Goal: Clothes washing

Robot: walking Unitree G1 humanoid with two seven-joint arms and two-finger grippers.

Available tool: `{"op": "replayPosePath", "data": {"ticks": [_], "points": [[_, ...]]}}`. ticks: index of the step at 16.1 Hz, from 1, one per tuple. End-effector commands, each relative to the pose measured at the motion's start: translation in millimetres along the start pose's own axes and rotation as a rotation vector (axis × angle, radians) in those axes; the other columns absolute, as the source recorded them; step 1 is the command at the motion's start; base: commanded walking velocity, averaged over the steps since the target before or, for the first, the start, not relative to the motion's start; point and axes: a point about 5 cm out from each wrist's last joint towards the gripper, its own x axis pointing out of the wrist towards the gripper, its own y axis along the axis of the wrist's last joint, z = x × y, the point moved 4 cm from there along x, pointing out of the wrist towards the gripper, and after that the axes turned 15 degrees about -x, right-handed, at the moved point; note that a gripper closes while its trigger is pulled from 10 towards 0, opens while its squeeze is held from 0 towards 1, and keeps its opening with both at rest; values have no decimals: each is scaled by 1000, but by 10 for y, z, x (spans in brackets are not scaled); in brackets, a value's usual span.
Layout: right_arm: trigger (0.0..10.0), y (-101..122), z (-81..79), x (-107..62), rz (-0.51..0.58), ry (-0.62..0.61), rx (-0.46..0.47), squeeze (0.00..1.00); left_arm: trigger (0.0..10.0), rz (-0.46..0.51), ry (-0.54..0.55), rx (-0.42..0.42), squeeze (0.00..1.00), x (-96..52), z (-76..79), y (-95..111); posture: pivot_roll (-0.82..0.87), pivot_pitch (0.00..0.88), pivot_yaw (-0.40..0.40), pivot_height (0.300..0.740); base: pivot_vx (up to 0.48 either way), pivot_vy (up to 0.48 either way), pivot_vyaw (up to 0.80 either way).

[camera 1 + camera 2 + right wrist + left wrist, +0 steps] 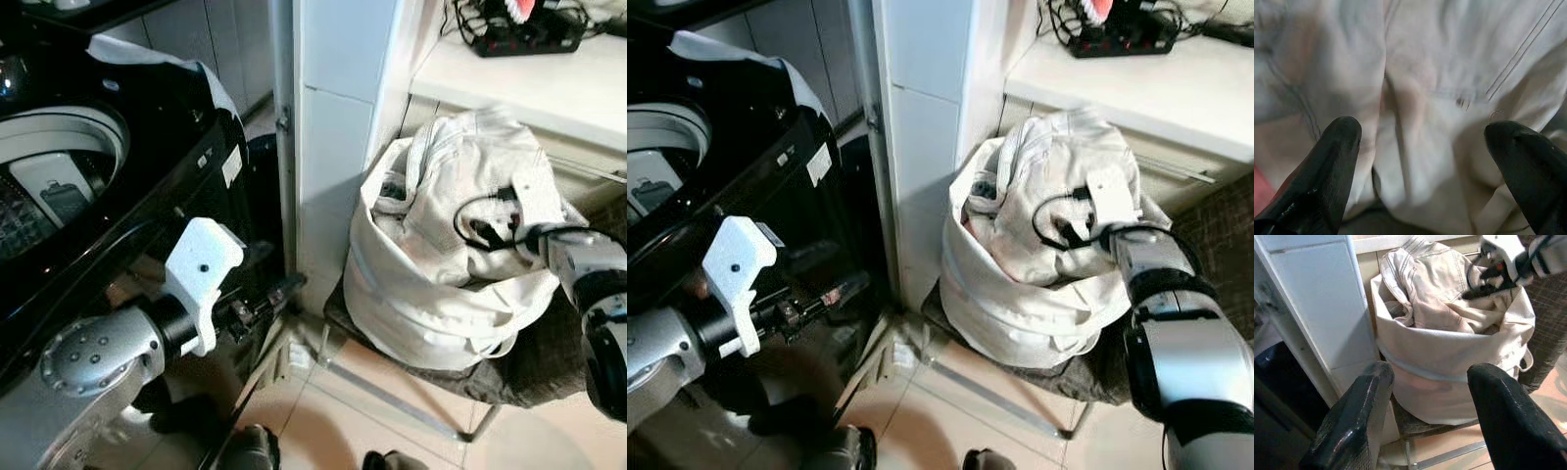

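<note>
A white laundry bag [421,304] stands on a dark woven seat, heaped with cream clothes [470,166]. My right gripper [482,231] reaches down onto the top of the heap. It is open, and in the right wrist view its fingers [1332,161] stand wide apart just above the cream fabric [1420,98]. The black top-loading washing machine [127,186] is at the left with its lid up and its drum [49,186] showing. My left gripper [1427,377] is held low in front of the machine. It is open and empty, pointing towards the bag [1449,362].
A white tiled pillar [333,147] stands between the machine and the bag. Behind the bag is a white counter [529,83] with a black power strip [519,34]. The seat [549,362] has thin metal legs [392,392] on a pale tiled floor.
</note>
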Motion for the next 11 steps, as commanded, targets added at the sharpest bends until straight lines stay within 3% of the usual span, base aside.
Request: {"op": "replayPosePath", "data": {"ticks": [1,4,8,9,11], "points": [[10000,-104,14,-12,-38,3,12,1000,10000,22,10,22,0,-28,-15,90,211,159,42,740,0,0,0],[10000,-201,-122,15,-54,42,40,1000,10000,84,36,19,0,6,-121,315,224,176,73,740,0,0,0],[10000,-307,-269,45,-70,60,79,1000,10000,47,-32,15,0,-68,32,316,254,172,93,740,0,0,0],[10000,-342,-313,49,-87,76,63,0,10000,32,-51,11,0,-101,61,321,271,174,98,740,0,0,0],[10000,-376,-356,51,-109,95,26,0,10000,16,-73,6,0,-133,92,327,280,179,100,740,0,0,0]]}}
